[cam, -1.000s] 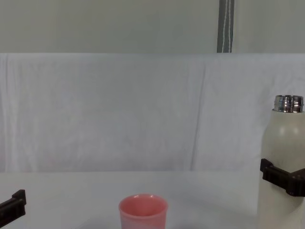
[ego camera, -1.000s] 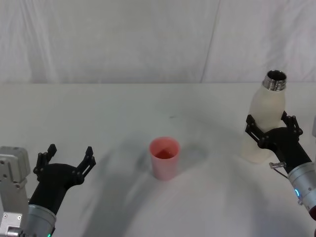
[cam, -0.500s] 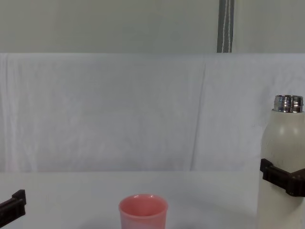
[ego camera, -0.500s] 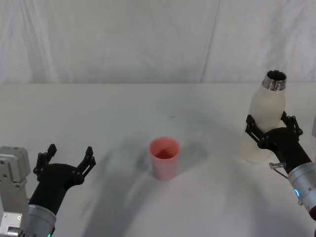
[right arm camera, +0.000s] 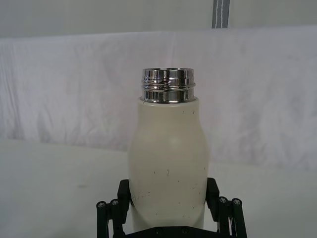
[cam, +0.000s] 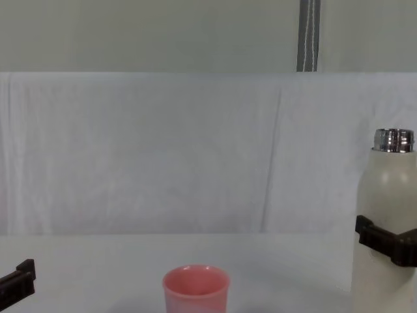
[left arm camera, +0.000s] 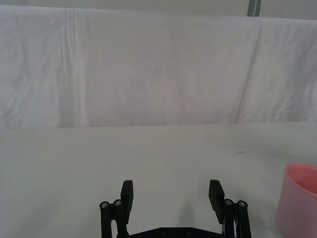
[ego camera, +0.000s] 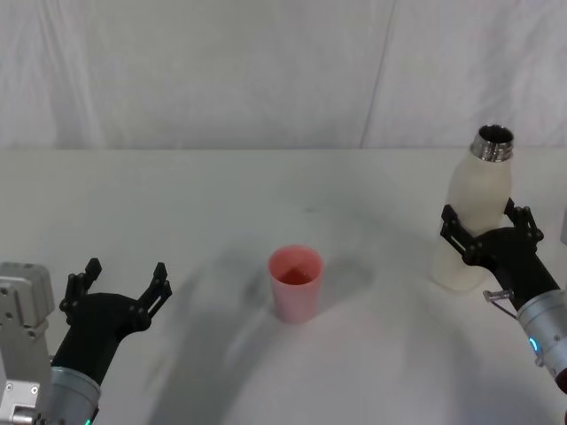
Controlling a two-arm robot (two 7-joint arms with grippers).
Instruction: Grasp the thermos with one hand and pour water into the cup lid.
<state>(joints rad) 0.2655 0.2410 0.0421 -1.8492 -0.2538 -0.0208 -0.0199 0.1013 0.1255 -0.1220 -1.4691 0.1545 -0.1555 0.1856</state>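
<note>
The right end effector grips the thermos around the middle of its body, black fingers pressed to either side of the cream-white bottle, which stands upright at the right side of the white counter with its shiny threaded steel neck uncapped. The salmon-pink cup lid sits upright near the middle of the counter, well apart from the thermos and to its left. The left end effector hovers low at the near left edge of the counter, its fingers spread wide and holding nothing, the cup lid off to its right. A white cloth backdrop hangs behind the counter.
</note>
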